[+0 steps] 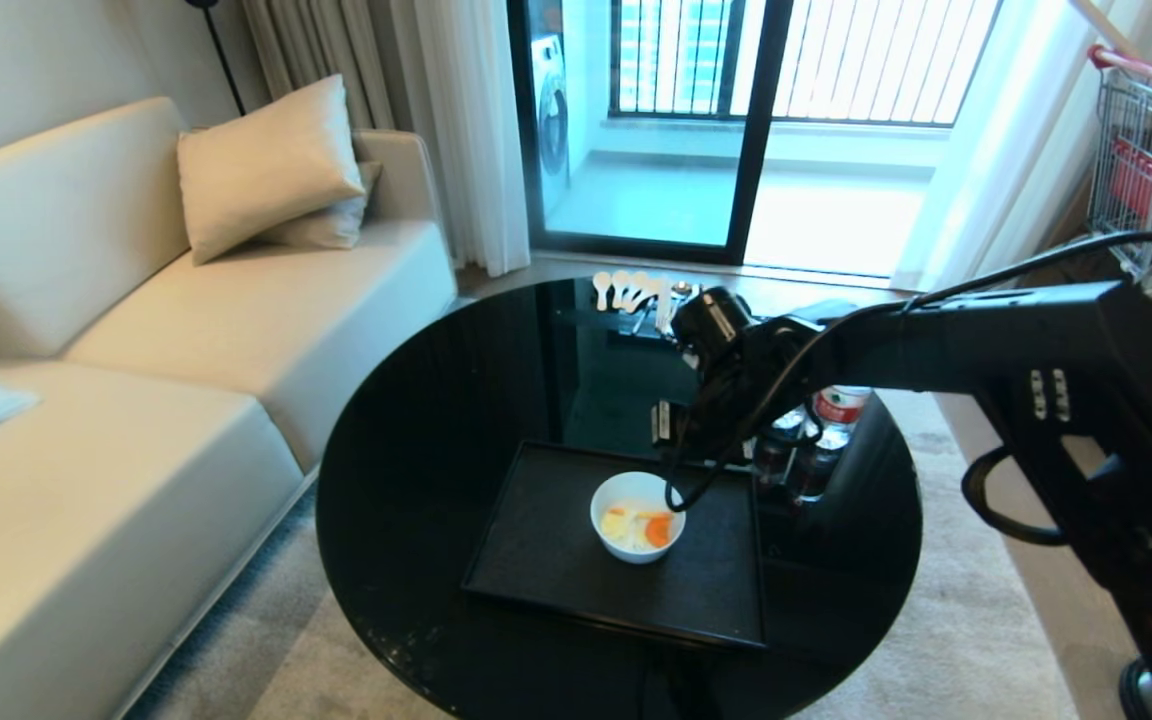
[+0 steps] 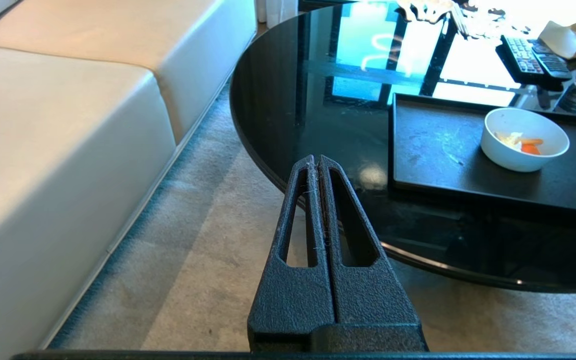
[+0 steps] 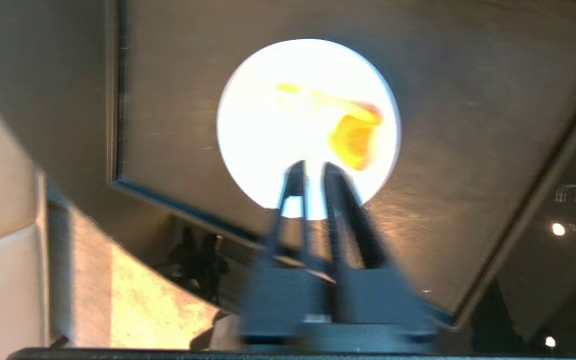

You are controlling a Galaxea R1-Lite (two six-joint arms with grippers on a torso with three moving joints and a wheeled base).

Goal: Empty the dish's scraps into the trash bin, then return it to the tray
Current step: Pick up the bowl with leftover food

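Small round glossy white bowl (image 1: 637,517) with yellow and orange food scraps (image 1: 644,527) sits on flat matte black tray (image 1: 546,550), lower centre of head frame, on round black glass table (image 1: 416,440). Right gripper (image 3: 312,170) above bowl, fingers a narrow slit apart, empty. Left gripper (image 2: 319,161) pressed together beside table edge.

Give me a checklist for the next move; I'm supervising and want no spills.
1. Dish upright on the tray: ok.
2. Scraps inside the dish: ok.
3. Right pincer aimed down at the dish: ok.
4. Right pincer wide enough to take the rim: not ok, only a narrow gap shows.
5. Trash bin located: cannot tell, it is in no view.
6. Left pincer shut and parked off the table, over the carpet: ok.
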